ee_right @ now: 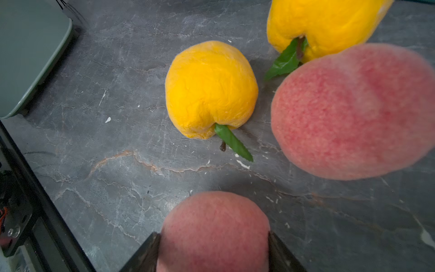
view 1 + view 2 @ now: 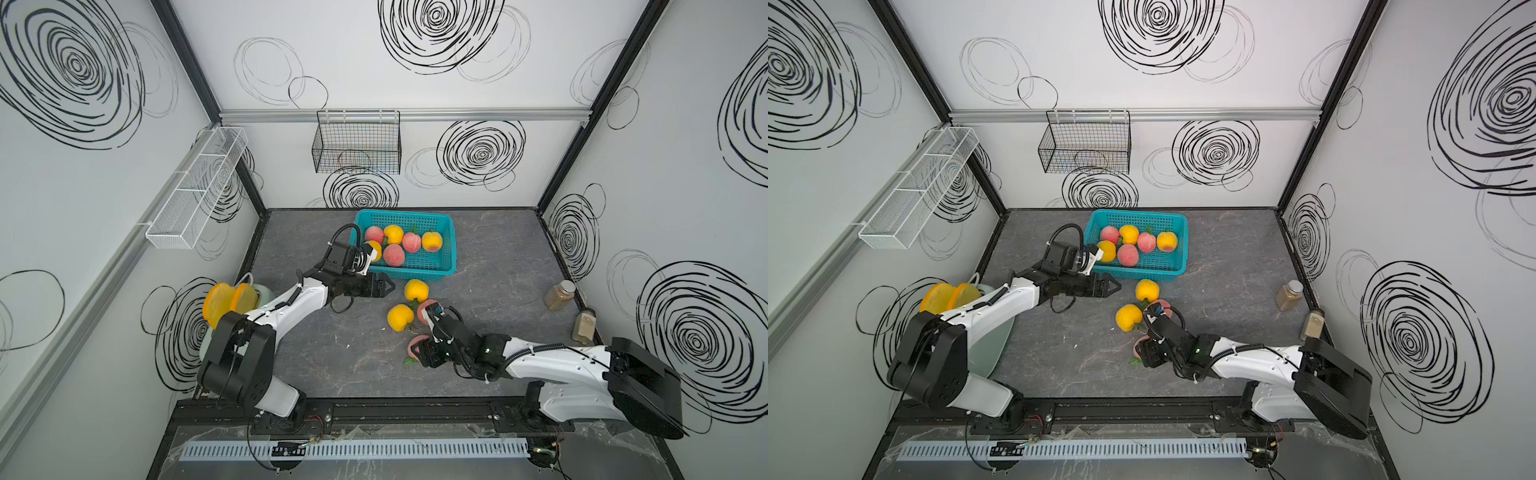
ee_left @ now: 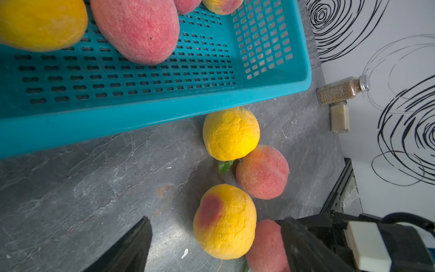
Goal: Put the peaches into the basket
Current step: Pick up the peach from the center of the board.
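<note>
peach in hand: the pink-red fuzzy toy peach point(image 1: 215, 229) sits on the grey slate-look tabletop point(image 1: 98, 164), nearest the robot's side of the loose bunch, with the right gripper point(image 1: 213, 252) around it.
right fingers: both black pads look pressed to its flanks in the right wrist view, so I'd call it grasped, though the contact sits at the frame edge and I can't swear it's firm.
doing it well: I'd let the squeeze settle before lifting; it's round and soft, so probably lift straight up, slowly.
neighbours: a yellow-orange peach with a green leaf point(image 1: 209, 89) is near, and another pink one point(image 1: 353, 113) plus a yellow one point(image 1: 322, 26) beyond. Rising clear should avoid nudging them.
basket: the teal perforated plastic basket point(image 2: 446, 232) is across the table with six peaches inside; free floor on its near side.
left gripper: point(image 2: 384, 286) hangs released and empty just beside the basket's front rim. Watch that arm on the way in.
</note>
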{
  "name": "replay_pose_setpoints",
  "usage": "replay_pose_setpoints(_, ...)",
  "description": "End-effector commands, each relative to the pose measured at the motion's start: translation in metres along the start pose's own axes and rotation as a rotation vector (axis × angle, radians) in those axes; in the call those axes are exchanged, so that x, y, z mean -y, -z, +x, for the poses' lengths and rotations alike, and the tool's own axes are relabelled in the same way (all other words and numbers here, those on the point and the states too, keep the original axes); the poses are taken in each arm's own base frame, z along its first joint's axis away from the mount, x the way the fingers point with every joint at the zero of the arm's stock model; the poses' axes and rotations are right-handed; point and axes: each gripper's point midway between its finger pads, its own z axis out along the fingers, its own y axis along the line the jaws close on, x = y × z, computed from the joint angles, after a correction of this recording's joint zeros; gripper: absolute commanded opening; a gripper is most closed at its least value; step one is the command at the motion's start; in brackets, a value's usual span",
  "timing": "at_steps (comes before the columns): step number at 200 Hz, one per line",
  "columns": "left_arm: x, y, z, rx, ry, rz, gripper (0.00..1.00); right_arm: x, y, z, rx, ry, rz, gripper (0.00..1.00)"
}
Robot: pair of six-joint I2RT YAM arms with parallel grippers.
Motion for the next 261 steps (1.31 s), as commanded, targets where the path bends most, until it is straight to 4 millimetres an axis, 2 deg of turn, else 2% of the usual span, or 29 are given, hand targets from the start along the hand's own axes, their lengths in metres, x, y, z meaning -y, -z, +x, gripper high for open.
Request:
replay_pose_setpoints(1,0.006,0.004,-0.013,0.033,-0.022,0.019,0.90,0.029,-0.001,0.037,-0.111,0.004,0.105,0.48)
replay_pose_setpoints(90,0.005,0.004,-0.013,0.033,-0.021,0.017,0.90,0.020,-0.006,0.030,-0.091,-0.002,0.068,0.35)
replay_pose_setpoints(166,0.005,0.006,-0.014,0.037,-0.021,0.018,0.90,0.017,-0.001,0.022,-0.064,0.010,0.066,0.32)
replay_pose_setpoints(198,0.005,0.006,-0.015,0.040,-0.021,0.018,0.90,0.015,0.006,0.011,-0.008,0.002,0.054,0.32)
replay_pose_setpoints(261,0.006,0.007,-0.015,0.042,-0.023,0.019,0.90,0.014,0.034,-0.030,0.162,-0.016,0.055,0.32)
